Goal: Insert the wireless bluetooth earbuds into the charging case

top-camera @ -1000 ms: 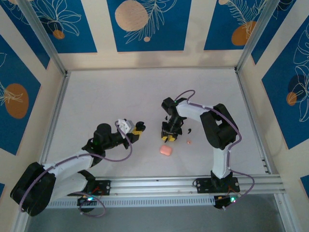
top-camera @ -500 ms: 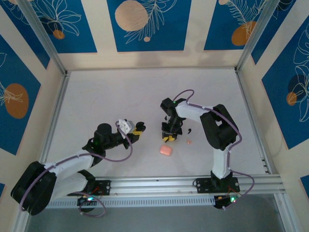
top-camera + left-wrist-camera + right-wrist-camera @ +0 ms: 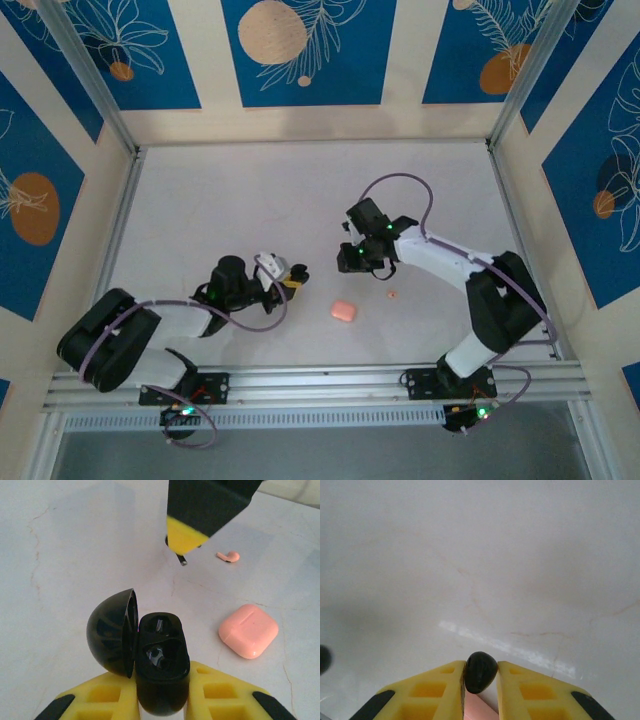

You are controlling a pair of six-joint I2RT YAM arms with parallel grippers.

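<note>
The left gripper clamps the open-lidded black charging case near a pink case, while the right gripper, nearly closed, pinches one black earbud between its yellow pads.

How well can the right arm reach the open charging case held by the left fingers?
Probably yes: the charging case sits lid-open in the left fingers, and only bare table separates it from the right fingers, shut on an earbud.

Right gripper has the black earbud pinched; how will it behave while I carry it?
Probably slippery: the earbud looks smooth and rounded in the right gripper. It is tiny against the gripper, so likely very light; it may twist or pop out if squeezed harder.
</note>
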